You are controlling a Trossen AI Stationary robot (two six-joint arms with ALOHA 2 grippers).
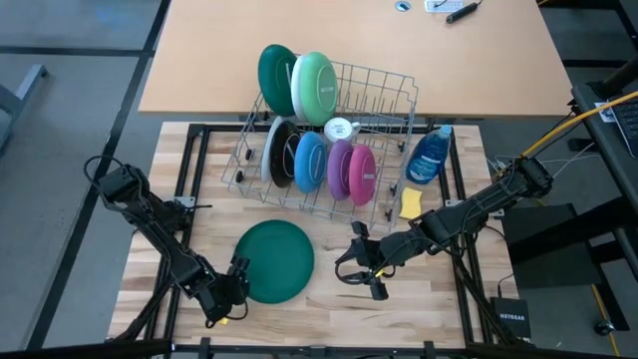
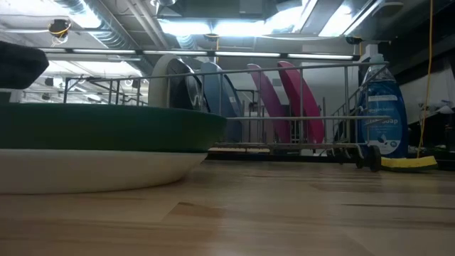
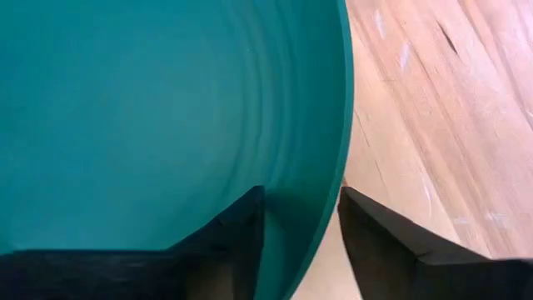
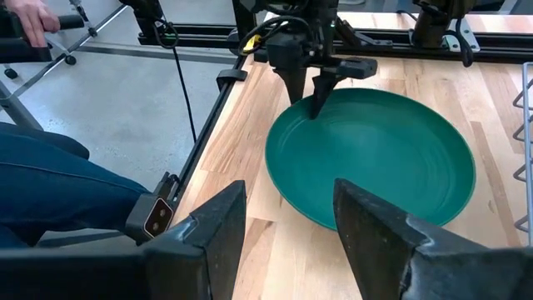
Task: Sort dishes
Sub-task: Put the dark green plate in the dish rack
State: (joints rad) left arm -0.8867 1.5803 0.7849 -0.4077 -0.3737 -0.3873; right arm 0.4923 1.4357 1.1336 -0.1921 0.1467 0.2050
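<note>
**Left jaws straddle the plate rim**

The large dark green round plate (image 1: 274, 260) lies flat on the wooden desk (image 1: 329, 309), before the wire rack (image 1: 384, 120). The left gripper (image 1: 237, 281) has its jaws astride the near-left rim, not visibly closed. The right gripper (image 1: 365, 267) waits beside, jaws open, empty.

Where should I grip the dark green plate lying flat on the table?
By the rim. The dark green plate lies flat, so only its raised edge fits between fingers. The left gripper already straddles the near-left rim, one finger inside, one outside; probably best closed there.
</note>
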